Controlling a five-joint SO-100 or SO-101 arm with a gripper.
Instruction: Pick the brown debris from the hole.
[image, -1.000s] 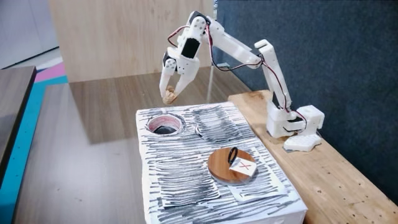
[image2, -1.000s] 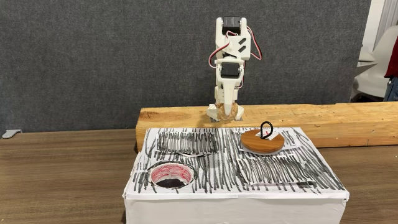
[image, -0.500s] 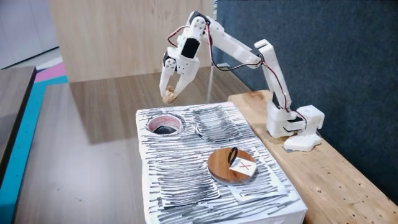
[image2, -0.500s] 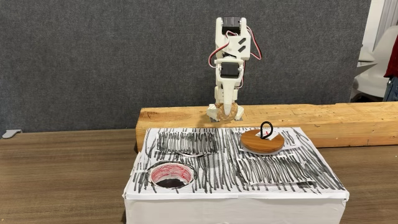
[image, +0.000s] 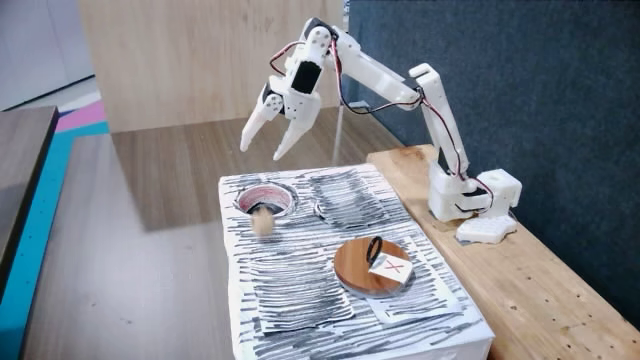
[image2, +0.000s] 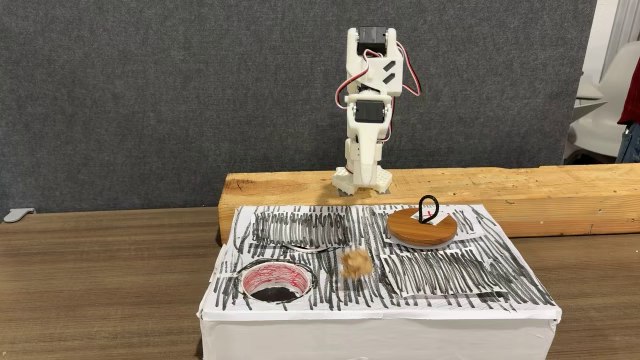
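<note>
The debris (image: 263, 221) lies below the claw (image: 261, 148), out of the hole (image: 264, 199) and just beside its rim on the striped box top (image: 330, 300); whether it has come to rest, I cannot tell. The claw hangs above with fingers spread, holding nothing. I judge the pick as not secured, so the next move calls for lowering the claw and closing on the debris.

Red X mark on white card (image: 390, 268) atop wooden disc (image: 360, 266); no readable text

Counted — one brown debris (image: 263, 222), one hole (image: 266, 199), one wooden disc (image: 362, 267), one arm (image: 380, 80).
</note>
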